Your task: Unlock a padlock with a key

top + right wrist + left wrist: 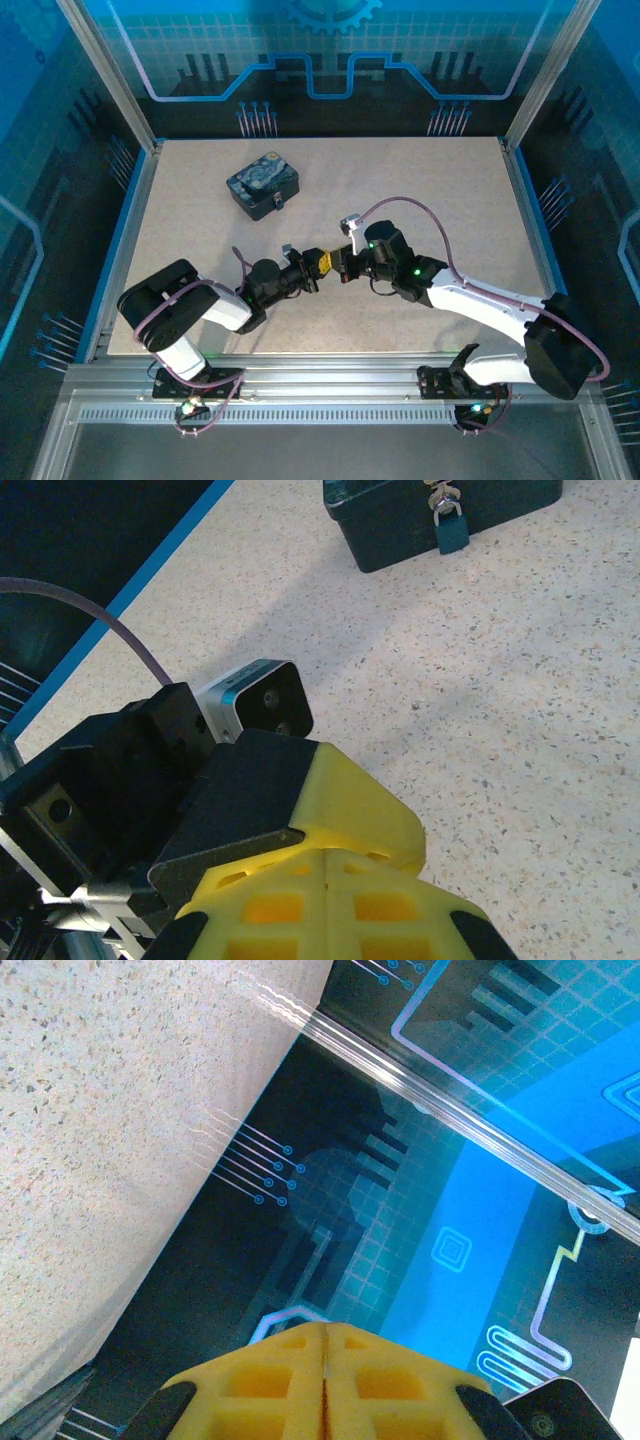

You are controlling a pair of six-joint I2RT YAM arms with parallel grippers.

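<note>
1 padlock (452, 530), 1 tin (263, 182), 2 grippers (325, 1328) (325, 855)

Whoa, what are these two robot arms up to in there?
They are meant to open a padlock with a key. The left gripper and the right gripper are both shut and meet tip to tip over the middle of the table. Whether either one pinches the key is too small to tell. The padlock hangs locked and untouched on the front of a dark blue tin, further back and to the left.

Small teal padlock (452, 532) hangs on the tin (390, 525).
</note>
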